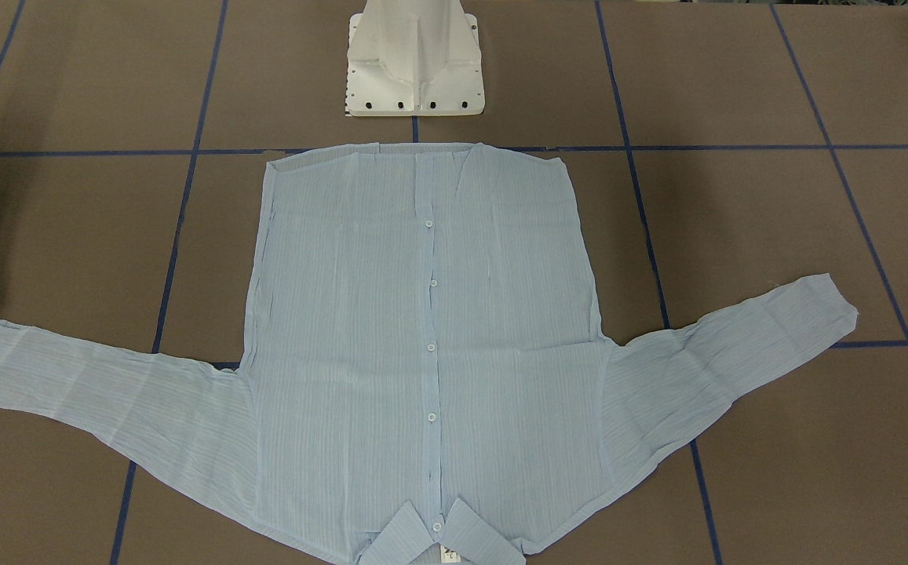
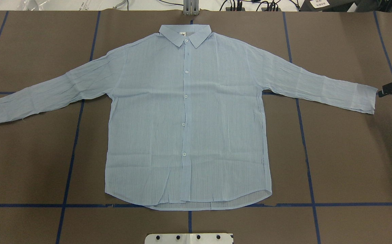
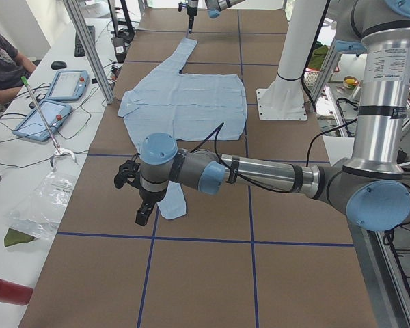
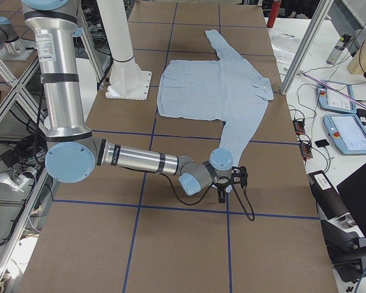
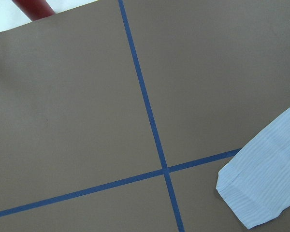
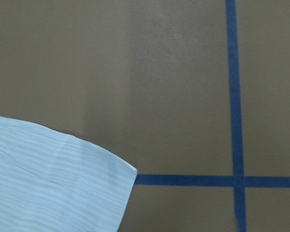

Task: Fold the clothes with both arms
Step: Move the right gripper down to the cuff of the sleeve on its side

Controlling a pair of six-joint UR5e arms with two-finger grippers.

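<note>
On the brown surface (image 2: 351, 152) the shirt (image 2: 185, 118) lies flat, front up, sleeves stretched sideways. The right gripper (image 2: 384, 92) hangs just beyond one cuff (image 2: 365, 98), the left gripper (image 3: 143, 213) just beyond the other. If each is apart or together, I cannot tell.

Overhead and front cameras face each other, both showing the shirt (image 2: 216, 118); side cameras sight along the tabletop (image 3: 205, 273); wrist cameras look down close.

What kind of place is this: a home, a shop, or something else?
Probably a robotics lab or test cell: the table is gridded with blue tape, teach pendants lie on a side bench, and a white robot pedestal stands on it.
</note>
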